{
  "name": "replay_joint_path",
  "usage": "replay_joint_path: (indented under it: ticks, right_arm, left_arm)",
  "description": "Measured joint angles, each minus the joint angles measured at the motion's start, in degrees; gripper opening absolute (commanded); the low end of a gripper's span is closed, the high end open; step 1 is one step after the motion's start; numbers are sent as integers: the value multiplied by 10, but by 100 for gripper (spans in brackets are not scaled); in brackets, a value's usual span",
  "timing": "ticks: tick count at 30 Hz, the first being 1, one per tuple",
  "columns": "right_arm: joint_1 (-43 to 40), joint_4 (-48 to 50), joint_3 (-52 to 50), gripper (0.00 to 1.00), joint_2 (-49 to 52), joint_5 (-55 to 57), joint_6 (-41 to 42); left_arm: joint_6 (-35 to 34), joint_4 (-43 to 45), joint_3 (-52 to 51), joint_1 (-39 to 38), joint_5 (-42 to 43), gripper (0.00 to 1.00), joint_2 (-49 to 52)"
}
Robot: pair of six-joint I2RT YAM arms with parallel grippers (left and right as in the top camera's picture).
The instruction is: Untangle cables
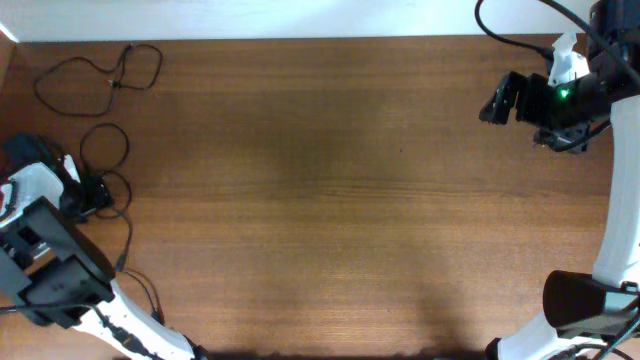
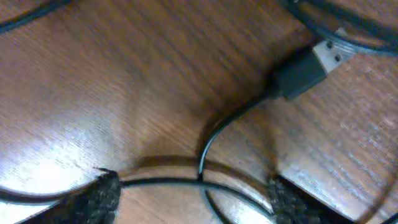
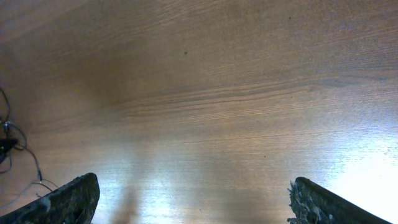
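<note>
Your left gripper (image 2: pixel 194 194) at 9 o'clock, jaws apart astride cables (image 2: pixel 297 76); right gripper (image 3: pixel 193 202) at 2 o'clock, wide.

A bare brown wood-grain surface (image 1: pixel 320 200) fills the overhead view; a pale strip (image 1: pixel 250 18) runs along its 12 o'clock edge.

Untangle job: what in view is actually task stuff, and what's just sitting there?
Job:
- loose cable loop
- cable loops with USB plug, straddled by the open left pincer

Not job:
- right pincer, open over the table
- arm wiring
</note>
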Motion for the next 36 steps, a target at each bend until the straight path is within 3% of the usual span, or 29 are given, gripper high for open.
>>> replay_joint_path:
  ticks: [3,7,12,17,25,32,36]
  right_arm:
    - [0,0,0,98,0,0,0]
    - [0,0,0,98,0,0,0]
    - [0,0,0,98,0,0,-1]
    - [0,1,0,98,0,0,0]
    - [0,1,0,98,0,0,0]
    - [0,1,0,98,0,0,0]
    - [0,1,0,98,0,0,0]
  left_arm:
    - [3,15,0,0,-3,42,0]
    - [5,22,0,0,-3,42,0]
    - [6,28,0,0,-3,29,3]
    - [7,39,0,0,6,2,10]
    - [6,49,0,0,32,0,11]
    - [-47,96,2,0,191,0,18]
    - [-72,102,3,0,227,0,20]
